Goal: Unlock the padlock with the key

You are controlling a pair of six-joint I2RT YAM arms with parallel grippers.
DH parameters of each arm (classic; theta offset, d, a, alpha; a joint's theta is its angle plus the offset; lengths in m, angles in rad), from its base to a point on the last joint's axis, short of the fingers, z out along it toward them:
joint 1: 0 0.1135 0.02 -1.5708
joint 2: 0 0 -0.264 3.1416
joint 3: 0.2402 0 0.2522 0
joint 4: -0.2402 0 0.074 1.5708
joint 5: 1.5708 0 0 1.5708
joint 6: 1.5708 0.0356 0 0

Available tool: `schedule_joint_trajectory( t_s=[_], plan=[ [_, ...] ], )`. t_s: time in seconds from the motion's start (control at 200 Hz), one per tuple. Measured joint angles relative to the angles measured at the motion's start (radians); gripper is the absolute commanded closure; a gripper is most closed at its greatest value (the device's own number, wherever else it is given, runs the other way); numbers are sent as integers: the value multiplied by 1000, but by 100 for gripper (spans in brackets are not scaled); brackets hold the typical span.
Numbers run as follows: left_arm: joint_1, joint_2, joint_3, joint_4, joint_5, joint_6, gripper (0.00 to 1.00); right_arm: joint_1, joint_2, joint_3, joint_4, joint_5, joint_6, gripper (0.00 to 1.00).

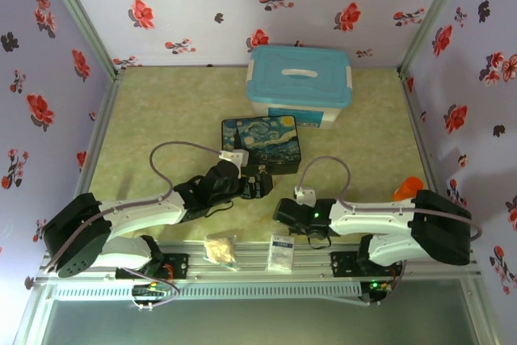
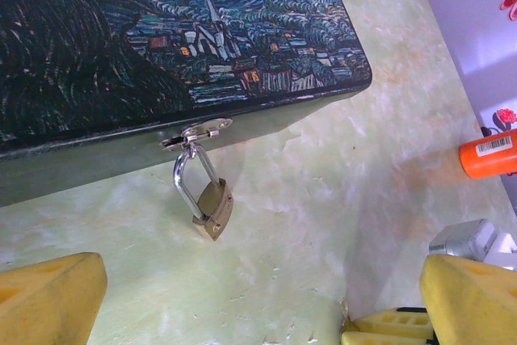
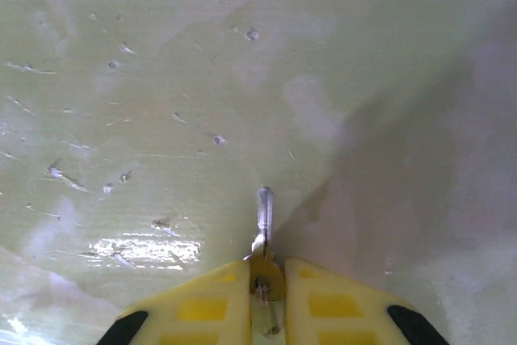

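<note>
The brass padlock [image 2: 215, 208] hangs by its silver shackle from the clasp [image 2: 196, 130] on the front of the painted dark-blue box [image 2: 161, 46], and its body rests on the table. My left gripper [image 2: 258, 313] is open, with its yellow fingers [image 2: 48, 300] wide apart just in front of the padlock and not touching it. In the top view the left gripper [image 1: 257, 185] sits at the box's [image 1: 260, 143] front edge. My right gripper [image 3: 266, 280] is shut on the key [image 3: 264, 214], whose thin blade points forward low over the table. The right gripper [image 1: 284, 212] is near the left one.
A clear bin with a blue lid [image 1: 299, 82] stands behind the box. An orange object [image 1: 408, 187] lies at the right. A white packet [image 1: 281, 254] and a crumpled beige thing [image 1: 220, 249] lie on the front rail. Floral walls enclose the table.
</note>
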Motion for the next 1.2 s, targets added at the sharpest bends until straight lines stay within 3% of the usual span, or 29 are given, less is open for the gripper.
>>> schedule_joint_trajectory(
  t_s=[0.295, 0.695, 1.0, 1.2],
  plan=[
    [0, 3, -2, 16, 0, -3, 0, -19, -90, -64, 74, -18, -28, 97],
    [3, -77, -103, 243, 85, 44, 1, -213, -620, -164, 167, -175, -364, 99],
    [5, -43, -97, 454, 260, 70, 16, -232, -579, -94, 294, -381, -549, 100],
    [6, 14, -98, 542, 313, 51, 33, -238, -575, -79, 384, -439, -588, 100]
  ],
)
